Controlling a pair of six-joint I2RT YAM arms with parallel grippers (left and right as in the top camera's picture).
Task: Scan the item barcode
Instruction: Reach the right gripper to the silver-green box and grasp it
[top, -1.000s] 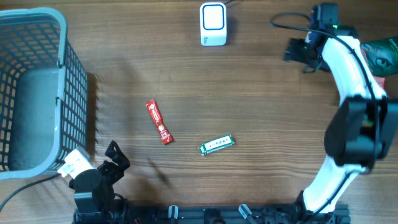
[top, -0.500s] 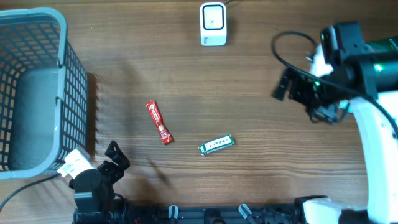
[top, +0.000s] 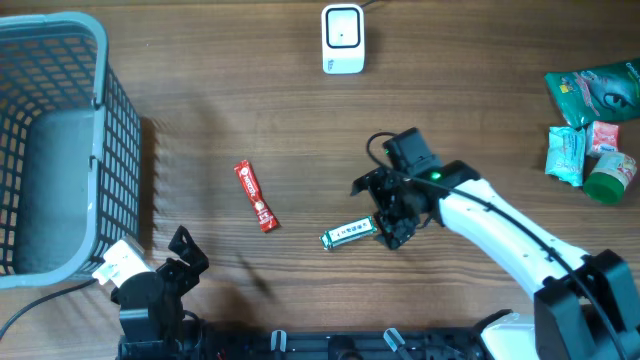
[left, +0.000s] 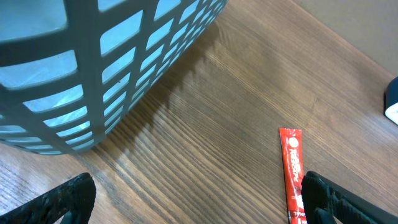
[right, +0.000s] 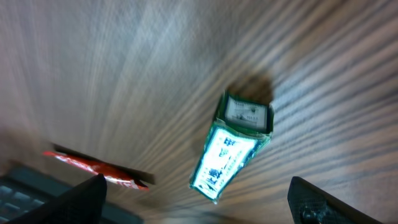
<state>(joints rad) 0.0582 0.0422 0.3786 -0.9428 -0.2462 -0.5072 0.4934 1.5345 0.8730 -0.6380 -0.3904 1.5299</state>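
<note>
The small green-and-white pack (top: 348, 233) lies flat on the wooden table (top: 450, 100), just below the centre of the overhead view, turned a little so that its right end sits higher than its left. In the right wrist view it fills the middle of the frame with a pale printed face up and a squarish end flap at the top; the print is too blurred to tell whether a barcode shows. The right gripper (top: 378, 212) hangs right over the pack's right end, fingers spread wide to either side of it and touching nothing, so the pack is not grasped. To the left of the pack, apart from it, a slim red packet (top: 254, 196) lies at a steep slant, and it also shows as a thin red strip at the lower left of the right wrist view. At the top centre of the overhead view stands the white scanner (top: 342, 38), well apart from the pack. In the upper right corner is a cluster of snack packets (top: 590, 120). The grey mesh basket (top: 120, 150) fills the upper left. The left gripper (left: 199, 202) sits at the lower left near the basket's corner, its fingers parted wide and holding nothing, with the red packet ahead of it.
</note>
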